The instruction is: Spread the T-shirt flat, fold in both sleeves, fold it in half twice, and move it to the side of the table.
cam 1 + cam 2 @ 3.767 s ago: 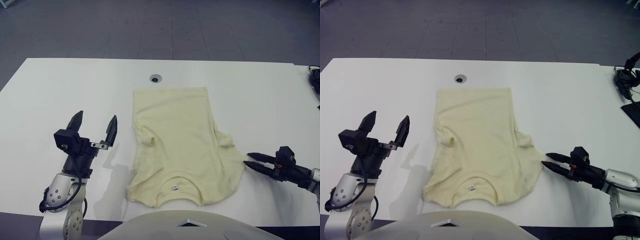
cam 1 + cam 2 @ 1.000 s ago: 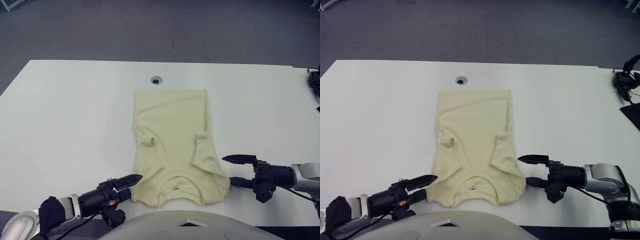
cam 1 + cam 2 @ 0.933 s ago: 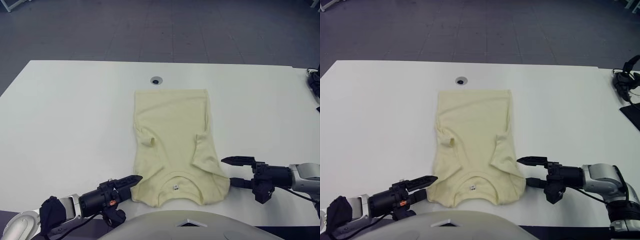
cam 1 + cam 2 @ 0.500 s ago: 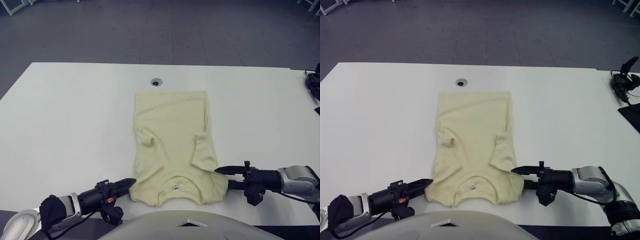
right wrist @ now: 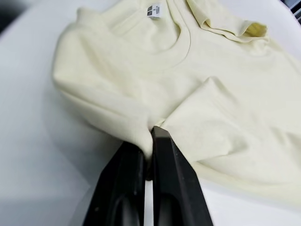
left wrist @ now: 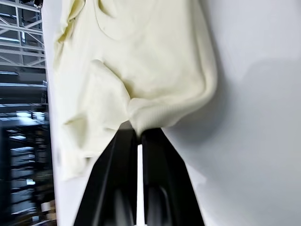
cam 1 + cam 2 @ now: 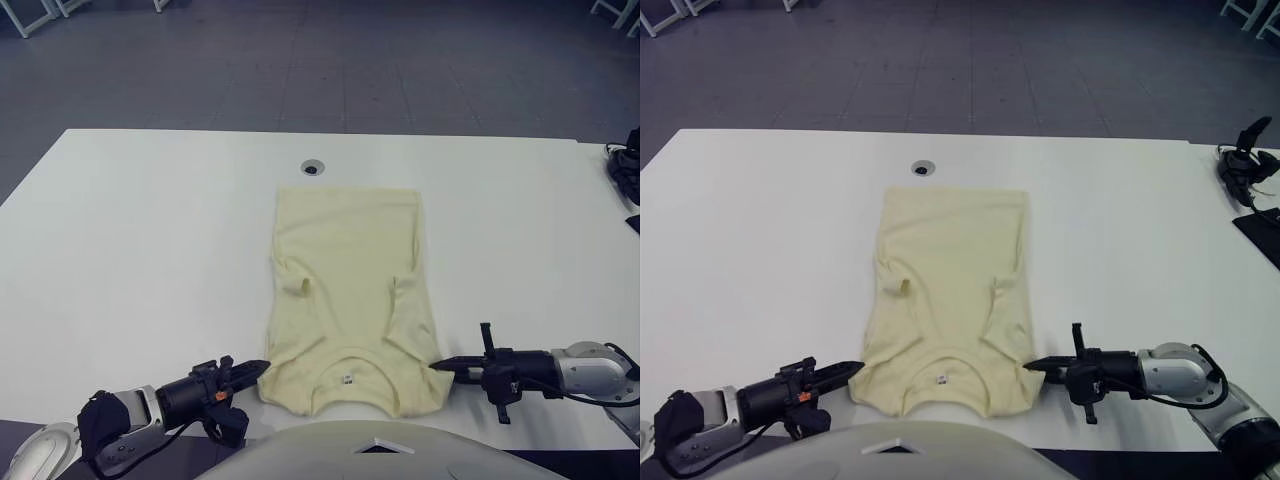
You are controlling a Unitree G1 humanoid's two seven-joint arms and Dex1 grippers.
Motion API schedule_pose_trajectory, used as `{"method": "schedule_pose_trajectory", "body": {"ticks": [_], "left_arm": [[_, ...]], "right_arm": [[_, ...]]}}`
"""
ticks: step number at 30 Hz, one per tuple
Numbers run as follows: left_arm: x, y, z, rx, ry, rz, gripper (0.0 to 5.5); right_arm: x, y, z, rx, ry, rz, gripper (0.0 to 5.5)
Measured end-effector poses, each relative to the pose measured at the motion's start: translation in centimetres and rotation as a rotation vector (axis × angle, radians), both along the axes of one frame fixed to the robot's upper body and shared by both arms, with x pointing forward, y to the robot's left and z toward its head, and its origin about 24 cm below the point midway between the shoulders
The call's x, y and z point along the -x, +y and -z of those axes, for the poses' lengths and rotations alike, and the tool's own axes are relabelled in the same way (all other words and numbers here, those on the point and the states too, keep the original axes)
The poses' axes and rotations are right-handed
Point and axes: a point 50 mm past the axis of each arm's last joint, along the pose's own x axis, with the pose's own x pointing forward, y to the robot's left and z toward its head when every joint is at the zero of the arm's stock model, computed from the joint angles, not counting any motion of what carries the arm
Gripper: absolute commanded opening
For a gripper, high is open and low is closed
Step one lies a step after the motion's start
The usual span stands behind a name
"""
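A pale yellow T-shirt lies flat along the middle of the white counter, its hem toward the far edge and its collar just short of the near edge. Both sleeves are folded inward over the body, the left sleeve and the right sleeve. The left claw lies low on the counter at the shirt's near-left shoulder corner, pinched closed on the cloth there. The right claw is at the near-right shoulder corner, likewise clamped on a fold of the fabric. A small round cable hole sits in the counter just beyond the hem, and black cables lie at the counter's far right corner.
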Motion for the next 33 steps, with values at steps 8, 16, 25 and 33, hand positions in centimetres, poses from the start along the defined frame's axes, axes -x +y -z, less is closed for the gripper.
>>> {"method": "schedule_pose_trajectory", "body": {"ticks": [8, 16, 25, 33], "left_arm": [[3.3, 2.4, -2.3, 0.021, 0.603, -0.183, 0.00], [2.8, 3.4, -5.7, 0.142, 0.699, -0.218, 0.00], [-5.7, 3.0, -8.7, 0.252, 0.450, -0.198, 0.00], [-16.0, 1.9, -10.6, 0.385, 0.101, -0.319, 0.00]], "right_arm": [[0.0, 0.3, -3.3, -0.160, 0.426, 0.113, 0.01], [0.5, 0.4, -6.1, -0.306, 0.632, 0.124, 0.01], [-4.2, 1.1, -7.5, -0.366, 0.377, 0.139, 0.01], [-12.1, 2.0, -8.0, -0.387, 0.056, 0.285, 0.01]]}}
